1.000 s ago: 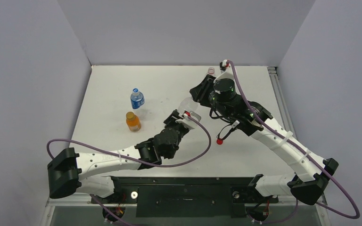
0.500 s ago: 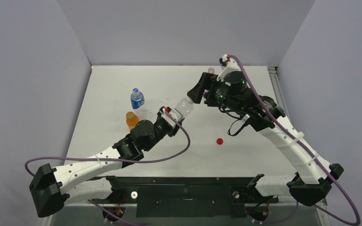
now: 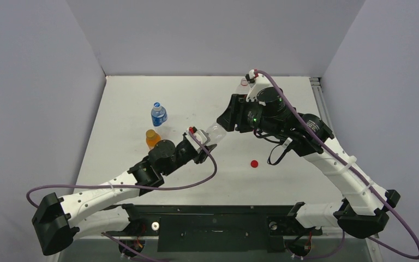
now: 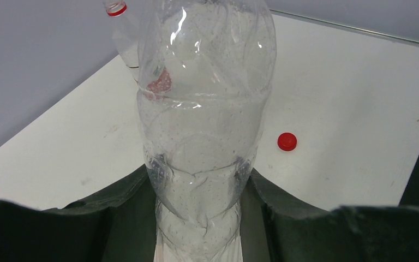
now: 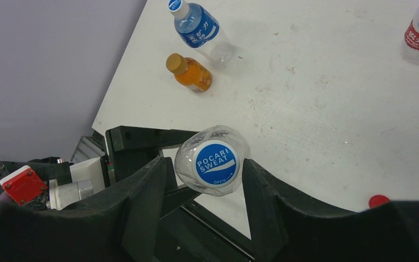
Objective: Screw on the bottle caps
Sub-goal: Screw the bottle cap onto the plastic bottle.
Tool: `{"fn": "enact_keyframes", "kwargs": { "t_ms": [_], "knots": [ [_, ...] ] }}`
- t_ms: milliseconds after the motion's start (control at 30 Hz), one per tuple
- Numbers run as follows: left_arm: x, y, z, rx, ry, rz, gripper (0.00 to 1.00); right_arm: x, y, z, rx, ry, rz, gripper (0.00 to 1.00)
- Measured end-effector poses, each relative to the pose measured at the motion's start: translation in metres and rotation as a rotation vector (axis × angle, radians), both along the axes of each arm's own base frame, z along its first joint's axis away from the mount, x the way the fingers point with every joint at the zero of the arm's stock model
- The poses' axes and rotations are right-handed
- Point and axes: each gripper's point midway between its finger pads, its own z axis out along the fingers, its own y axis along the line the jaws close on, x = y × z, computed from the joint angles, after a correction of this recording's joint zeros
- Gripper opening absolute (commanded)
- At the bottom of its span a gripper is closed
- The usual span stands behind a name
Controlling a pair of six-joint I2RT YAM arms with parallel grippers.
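Right wrist view: right gripper (image 5: 204, 170) spread apart around the blue-and-white cap (image 5: 215, 164); left gripper (image 4: 196, 188) clamps the clear bottle (image 4: 207, 109), red cap (image 3: 254, 163) at its four o'clock.

We see a clear, ribbed plastic bottle (image 4: 204, 109) filling the middle of the view. Its near end is clamped in the left gripper (image 4: 199, 229), whose dark fingers (image 4: 114, 218) press it from both sides. Fine droplets mist its inner wall. To its right, well apart from it, a small round red plastic cap (image 4: 287, 141) lies flat on the white bench (image 4: 349, 98). Farther off, partly hidden behind the held bottle, we make out a second clear bottle (image 4: 125, 38) with a red ring at its neck. A red patch shows through the held bottle's wall. A plain grey wall (image 4: 33, 71) rises beyond the bench's far edge.
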Motion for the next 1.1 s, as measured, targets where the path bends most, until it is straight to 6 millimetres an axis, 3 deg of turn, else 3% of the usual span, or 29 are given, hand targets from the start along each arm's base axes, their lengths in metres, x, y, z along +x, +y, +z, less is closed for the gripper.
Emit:
{"fn": "enact_keyframes", "kwargs": {
  "t_ms": [267, 467, 533, 567, 600, 667, 700, 733, 767, 900, 1100],
  "knots": [
    [-0.002, 0.001, 0.004, -0.011, -0.004, -0.008, 0.0, 0.0, 0.005, -0.012, -0.034, 0.028, 0.011, 0.45],
    [-0.003, 0.001, 0.003, -0.008, 0.0, -0.008, 0.0, 0.001, 0.008, -0.016, -0.043, 0.034, 0.02, 0.19],
    [-0.002, 0.002, 0.001, -0.009, 0.005, -0.005, 0.08, 0.002, 0.009, -0.017, -0.046, 0.035, 0.021, 0.09],
    [-0.002, 0.002, 0.001, -0.009, 0.008, -0.004, 0.2, 0.002, 0.01, -0.017, -0.048, 0.036, 0.021, 0.01],
    [-0.002, 0.002, 0.001, -0.011, 0.011, -0.003, 0.28, 0.003, 0.01, -0.017, -0.049, 0.037, 0.021, 0.0],
    [-0.002, 0.002, 0.001, -0.016, 0.018, 0.001, 0.65, 0.004, 0.012, -0.016, -0.048, 0.035, 0.02, 0.0],
    [-0.001, 0.003, 0.001, -0.019, 0.02, 0.004, 0.74, 0.005, 0.012, -0.016, -0.05, 0.036, 0.02, 0.0],
    [-0.002, 0.004, 0.001, -0.018, 0.021, 0.005, 0.93, 0.005, 0.013, -0.015, -0.05, 0.036, 0.02, 0.0],
    [-0.002, 0.005, 0.002, -0.023, 0.027, 0.009, 0.98, 0.007, 0.014, -0.014, -0.049, 0.034, 0.02, 0.0],
    [-0.005, 0.017, 0.008, -0.038, 0.039, 0.041, 0.97, 0.018, 0.02, -0.007, -0.05, 0.017, -0.005, 0.0],
    [-0.007, 0.054, 0.027, -0.08, 0.041, 0.155, 0.96, 0.043, 0.037, -0.01, -0.084, 0.0, -0.043, 0.0]
  ]
}}
